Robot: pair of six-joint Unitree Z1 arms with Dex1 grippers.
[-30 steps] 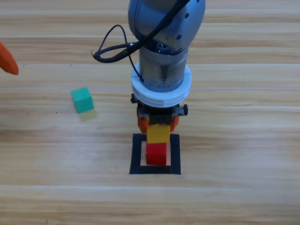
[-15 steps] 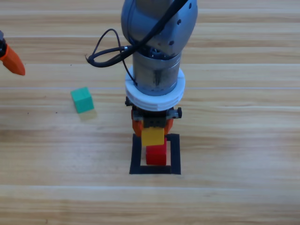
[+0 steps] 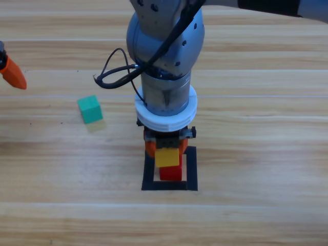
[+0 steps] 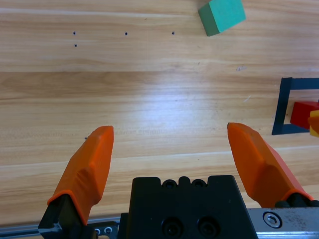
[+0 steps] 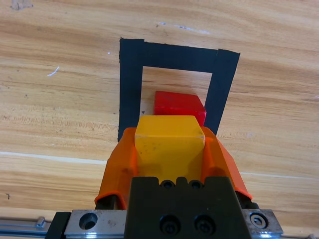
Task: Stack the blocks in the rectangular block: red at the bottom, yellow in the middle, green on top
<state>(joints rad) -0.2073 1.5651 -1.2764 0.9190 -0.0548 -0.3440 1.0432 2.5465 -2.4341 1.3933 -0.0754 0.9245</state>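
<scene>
Wooden tabletop (image 3: 256,154) carries the black tape rectangle (image 3: 191,169) with the red cube (image 3: 170,173) inside as base, so the right gripper (image 3: 167,151) clamps the yellow cube (image 3: 167,157) just above it, while the green cube (image 3: 90,109) waits well apart near the left gripper (image 4: 174,149), jaws spread, empty.

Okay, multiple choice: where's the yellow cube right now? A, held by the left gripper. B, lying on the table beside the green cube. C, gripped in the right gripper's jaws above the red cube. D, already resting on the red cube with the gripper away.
C: the right gripper is shut on the yellow cube, just above the red cube in the tape rectangle.
</scene>
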